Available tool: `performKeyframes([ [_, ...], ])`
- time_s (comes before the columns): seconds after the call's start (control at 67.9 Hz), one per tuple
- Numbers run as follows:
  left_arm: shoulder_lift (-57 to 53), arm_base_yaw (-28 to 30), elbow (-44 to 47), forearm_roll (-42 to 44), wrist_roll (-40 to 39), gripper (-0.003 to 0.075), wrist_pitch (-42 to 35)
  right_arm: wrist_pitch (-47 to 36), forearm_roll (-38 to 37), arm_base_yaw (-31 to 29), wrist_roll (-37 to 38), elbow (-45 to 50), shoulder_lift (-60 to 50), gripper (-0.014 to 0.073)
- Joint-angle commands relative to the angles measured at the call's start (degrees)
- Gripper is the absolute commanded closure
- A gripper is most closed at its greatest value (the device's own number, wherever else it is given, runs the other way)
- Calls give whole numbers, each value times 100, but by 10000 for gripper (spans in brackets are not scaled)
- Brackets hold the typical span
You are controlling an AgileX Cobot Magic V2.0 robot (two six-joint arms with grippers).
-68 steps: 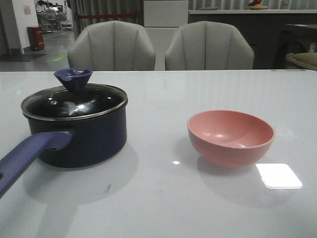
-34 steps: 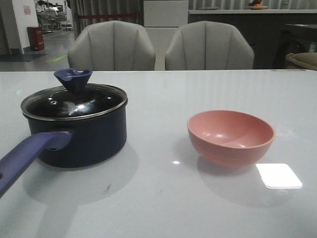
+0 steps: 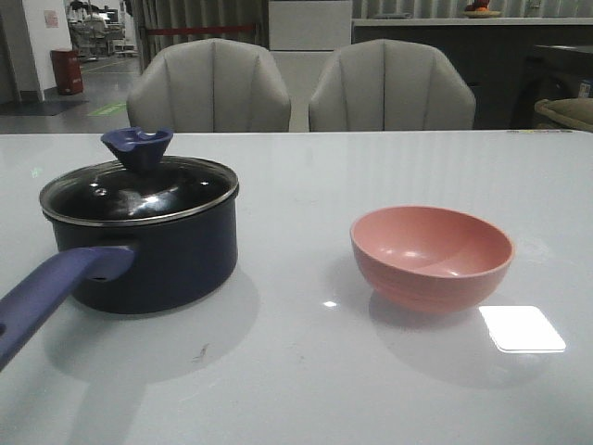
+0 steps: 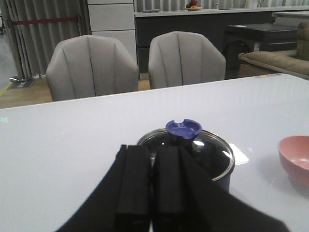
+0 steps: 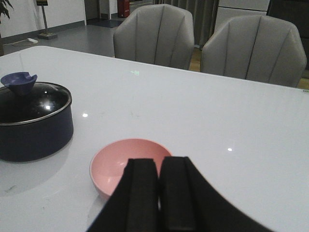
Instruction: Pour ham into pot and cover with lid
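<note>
The dark navy round saucepan (image 3: 153,260) stands on the left half of the white glossy counter (image 3: 306,371), its long purple-blue straight handle (image 3: 51,292) running toward the near left edge. The round clear glass lid with a metal rim (image 3: 139,193) is seated on the pot, its dark blue flared knob (image 3: 137,146) upright on top. Well apart to the right sits the shallow pink plastic bowl (image 3: 432,256), and no ham can be seen in it from any view; what shows of the interior looks bare, so where the ham is cannot be told.

The left gripper (image 4: 150,193) hangs above the near side of the pot with its black fingers (image 4: 133,188) pressed together and holding nothing. The right gripper (image 5: 158,193) hangs over the near rim of the bowl, its fingers (image 5: 141,193) likewise together and empty.

The lid being on, the step in hand appears to be uncovering the pot. To do it well the left fingers would need to part wide enough for the knob, descend straight over it and close below its flared top, where the narrower waist should give a secure hold. The lift ought to be vertical until the metal rim clears the pot wall, or the pot may drag across the slick counter. The lid should be set down away from the bowl and from the pouring path between bowl and pot
</note>
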Motion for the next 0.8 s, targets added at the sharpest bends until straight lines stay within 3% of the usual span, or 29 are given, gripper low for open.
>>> performKeyframes([
  [0.0, 20, 239, 300, 91, -108, 600, -1025, -427, 59, 9, -45, -163, 39, 432],
  [0.088, -73, 651, 718, 200, -542, 600, -1525, -427, 59, 9, -45, -163, 39, 432],
  [0.221, -276, 1166, 1168, 517, -962, 600, -1627, -427, 59, 9, -45, -163, 39, 432],
  [0.442, -629, 1219, 1670, 841, -962, 600, -2217, -427, 59, 9, -45, -163, 39, 432],
  [0.781, -615, 1219, 1654, 841, -962, 600, -2083, -407, 59, 9, -45, -163, 39, 432],
])
